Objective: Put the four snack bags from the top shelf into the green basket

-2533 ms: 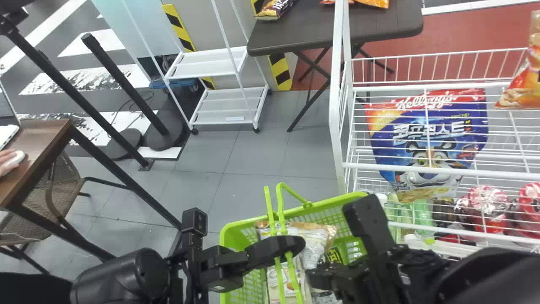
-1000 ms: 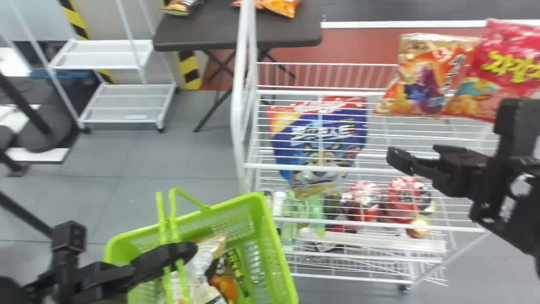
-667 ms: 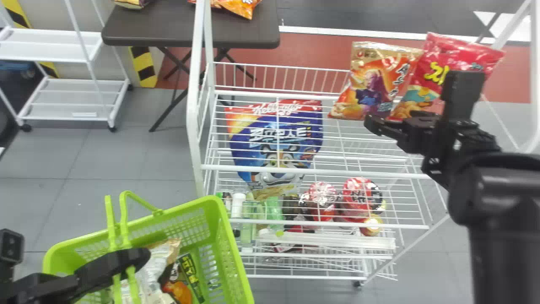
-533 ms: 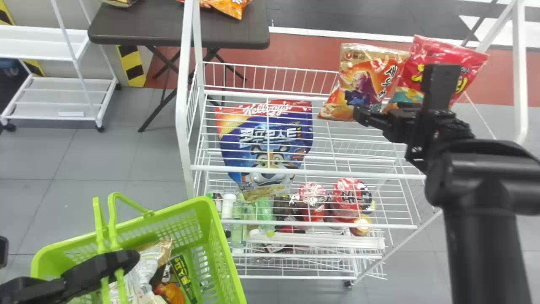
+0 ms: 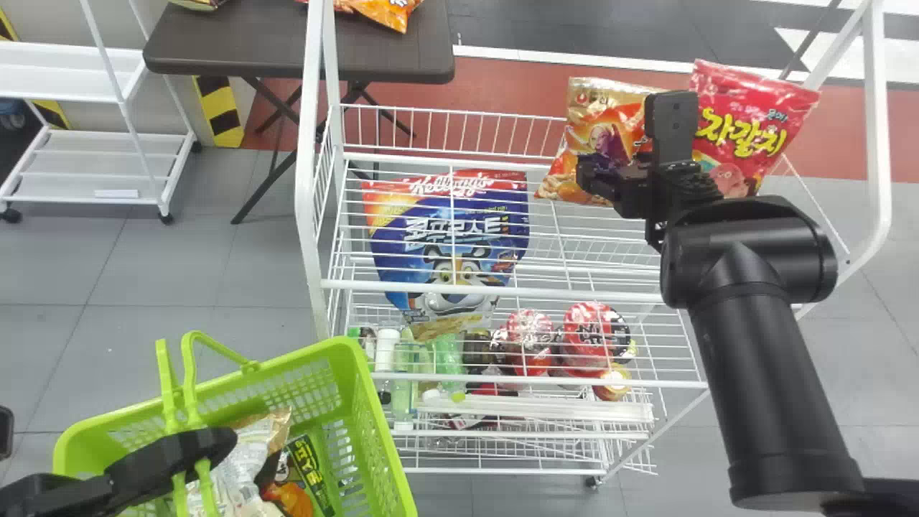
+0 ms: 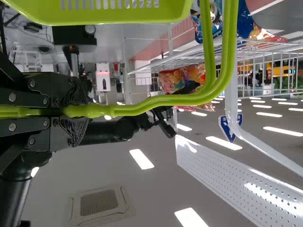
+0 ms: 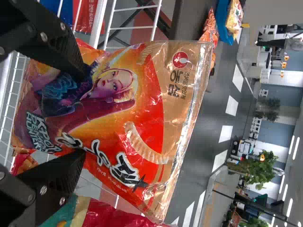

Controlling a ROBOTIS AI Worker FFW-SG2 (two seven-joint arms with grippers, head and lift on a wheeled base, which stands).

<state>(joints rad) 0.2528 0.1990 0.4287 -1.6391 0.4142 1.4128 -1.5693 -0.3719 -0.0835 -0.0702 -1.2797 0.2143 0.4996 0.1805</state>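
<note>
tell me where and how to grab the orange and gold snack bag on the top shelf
Likely best across the middle of the orange and gold bag, from the front, one finger to each side: it stands upright, broad face toward the robot, with the right gripper open before it. The red bag close beside it may leave little room on that side.

Got the slim bright-green plastic handles [image 6: 189, 100] of a green slotted plastic basket [image 6: 104, 16] pinched tight in the left tool [image 5: 208, 444]. Farther off, can see the jointed black right arm [image 6: 111, 131] near some shiny orange-and-pink snack bags [image 6: 177, 79], plus a white wire rack [image 6: 231, 101] and a white perforated panel [image 6: 227, 176].
</note>
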